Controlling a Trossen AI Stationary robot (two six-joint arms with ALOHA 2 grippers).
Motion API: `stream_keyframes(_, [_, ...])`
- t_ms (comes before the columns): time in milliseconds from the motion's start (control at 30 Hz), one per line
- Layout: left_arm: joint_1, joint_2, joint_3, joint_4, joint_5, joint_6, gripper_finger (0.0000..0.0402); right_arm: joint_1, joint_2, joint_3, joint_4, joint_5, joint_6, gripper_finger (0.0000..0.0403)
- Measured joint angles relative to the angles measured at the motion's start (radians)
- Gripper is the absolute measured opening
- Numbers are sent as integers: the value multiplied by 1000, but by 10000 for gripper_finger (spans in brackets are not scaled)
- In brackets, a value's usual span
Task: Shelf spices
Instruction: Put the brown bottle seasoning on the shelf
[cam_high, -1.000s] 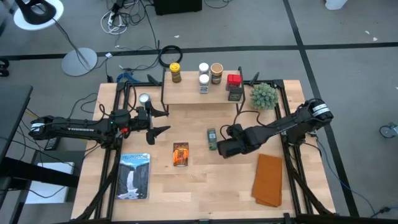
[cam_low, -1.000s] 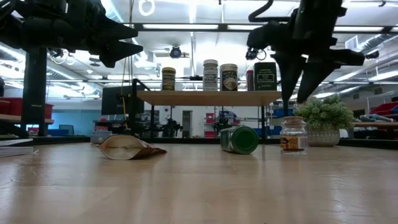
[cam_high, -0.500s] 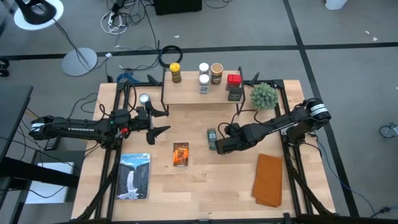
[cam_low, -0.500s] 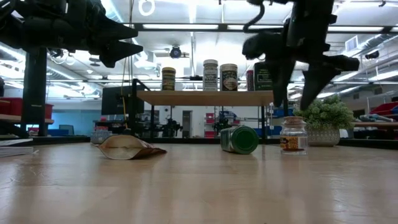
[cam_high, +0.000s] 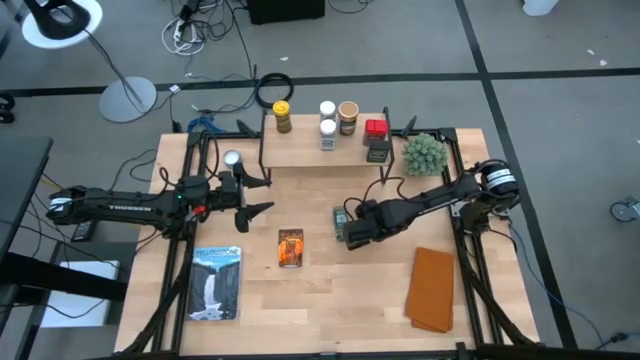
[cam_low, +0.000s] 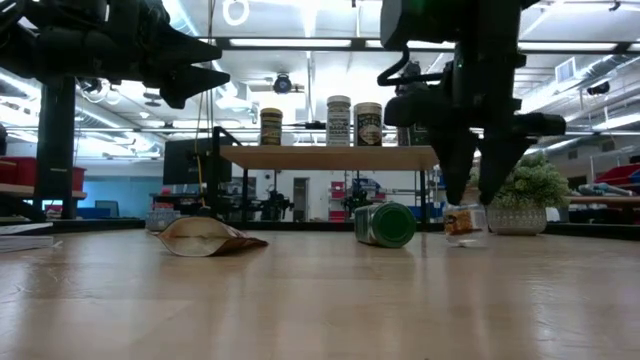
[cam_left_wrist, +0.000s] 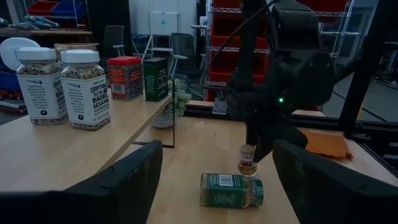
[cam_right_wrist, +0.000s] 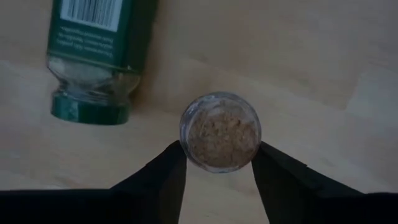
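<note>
Nearest me on the light wooden table (cam_high: 330, 300), a book with a waterfall cover (cam_high: 216, 283) lies to the left. A folded orange cloth (cam_high: 432, 290) lies to the right.

A little farther in, near the middle, the flat orange spice packet (cam_high: 290, 248) lies on the tabletop, not yet shelved. Right of it, a glass jar with a green lid and green label (cam_low: 386, 224) lies on its side. Just beside it stands a small clear glass jar of tan-brown spice (cam_right_wrist: 220, 130).

My right gripper (cam_low: 476, 195) hangs directly over that small jar, pointing down. Its dark fingers (cam_right_wrist: 163, 177) are apart, one on each side of the jar. From table level the tips look to be just below its top, and I cannot tell whether they touch the glass.

Over on the left, my left gripper (cam_high: 264, 194) hovers above the table near the shelf's left leg. Its jaws are spread wide and hold nothing.

Beyond them is the low light-wood shelf on black metal legs (cam_high: 300, 152). On it stand these things:
- a yellow-lidded jar (cam_high: 282, 117)
- two white-lidded jars (cam_high: 327, 118)
- a tan-lidded jar (cam_high: 348, 117)
- a red tin (cam_high: 375, 127)
- a dark box (cam_high: 378, 149)

A round silver tin (cam_high: 232, 158) sits left of the shelf. A spiky green plant (cam_high: 423, 153) sits to its right.
</note>
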Motion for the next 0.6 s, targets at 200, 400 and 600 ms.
stream_keyframes(200, [0,0,0,-2,0,0,309,-40,-4,0,1,-1,-70,175])
stream_keyframes(400, [0,0,0,-1,0,0,309,-54,-4,0,18,1,-157,154])
stream_keyframes(600, [0,0,0,-1,0,0,309,-45,-4,0,25,19,-188,124])
